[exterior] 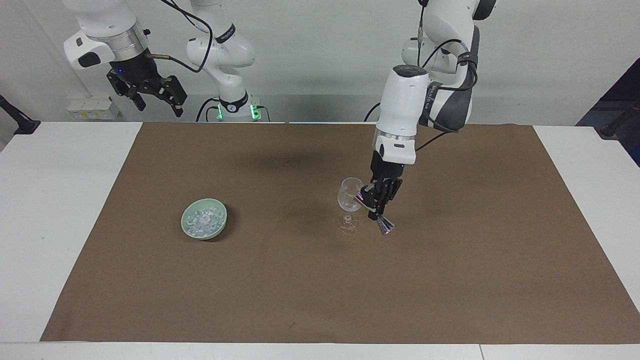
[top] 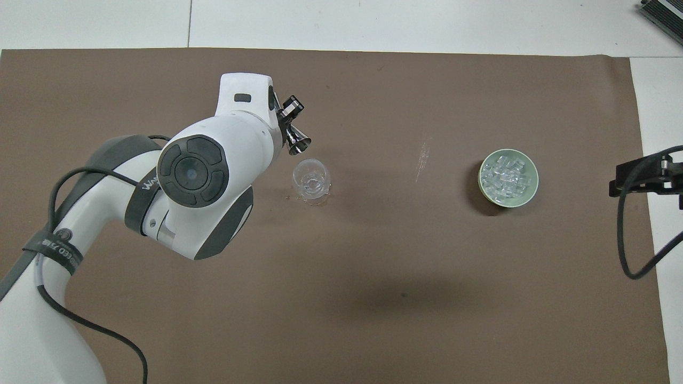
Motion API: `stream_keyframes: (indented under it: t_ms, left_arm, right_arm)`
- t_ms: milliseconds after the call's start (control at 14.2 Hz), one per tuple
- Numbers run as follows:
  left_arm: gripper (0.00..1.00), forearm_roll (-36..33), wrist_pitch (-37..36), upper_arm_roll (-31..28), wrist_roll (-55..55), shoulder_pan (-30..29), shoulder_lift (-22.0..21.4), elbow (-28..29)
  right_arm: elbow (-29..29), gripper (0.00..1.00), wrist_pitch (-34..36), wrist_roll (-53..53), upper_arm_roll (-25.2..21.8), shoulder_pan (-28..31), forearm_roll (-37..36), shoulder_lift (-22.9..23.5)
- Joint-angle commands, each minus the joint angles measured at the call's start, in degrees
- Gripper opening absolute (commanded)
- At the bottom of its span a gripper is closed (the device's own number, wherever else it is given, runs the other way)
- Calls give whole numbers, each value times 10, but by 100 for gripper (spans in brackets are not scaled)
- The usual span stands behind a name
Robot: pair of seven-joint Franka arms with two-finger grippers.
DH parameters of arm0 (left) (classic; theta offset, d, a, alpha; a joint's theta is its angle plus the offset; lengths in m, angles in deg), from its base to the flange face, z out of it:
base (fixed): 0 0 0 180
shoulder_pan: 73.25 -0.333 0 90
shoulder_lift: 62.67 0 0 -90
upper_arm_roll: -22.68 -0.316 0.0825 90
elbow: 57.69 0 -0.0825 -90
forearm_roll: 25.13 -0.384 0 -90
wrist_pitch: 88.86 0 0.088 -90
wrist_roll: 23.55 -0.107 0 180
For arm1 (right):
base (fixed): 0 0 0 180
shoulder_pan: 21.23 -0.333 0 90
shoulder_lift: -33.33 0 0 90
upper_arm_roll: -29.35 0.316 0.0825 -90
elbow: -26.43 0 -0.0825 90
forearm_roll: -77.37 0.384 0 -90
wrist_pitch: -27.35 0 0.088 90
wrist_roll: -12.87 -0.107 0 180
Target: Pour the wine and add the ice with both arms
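Observation:
A clear stemmed glass (exterior: 349,202) (top: 311,180) stands upright near the middle of the brown mat. My left gripper (exterior: 376,209) (top: 283,124) hangs right beside the glass, toward the left arm's end, shut on a small silver jigger (exterior: 384,225) (top: 294,132) that is tilted with one cone near the glass's rim. Ice (exterior: 203,221) (top: 507,176) lies heaped in a pale green bowl (exterior: 187,231) (top: 525,198) toward the right arm's end. My right gripper (exterior: 151,95) waits high above the table edge by its base, open and holding nothing. No wine shows.
A brown mat (exterior: 320,290) covers most of the white table (exterior: 55,210). A pale scuff mark (top: 424,157) lies on the mat between glass and bowl. A black cable (top: 627,234) hangs at the right arm's end.

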Motion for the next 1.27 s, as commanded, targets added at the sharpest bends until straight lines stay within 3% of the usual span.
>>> stream_keyframes:
  t_ms: [0, 1199]
  left_arm:
    - [0, -28, 11, -5, -5, 2, 5, -5]
    - [0, -29, 7, -5, 1, 8, 1, 1]
  right_arm:
    - [-2, 100, 7, 16, 0, 9, 5, -1]
    - [-2, 100, 8, 12, -1, 6, 5, -1]
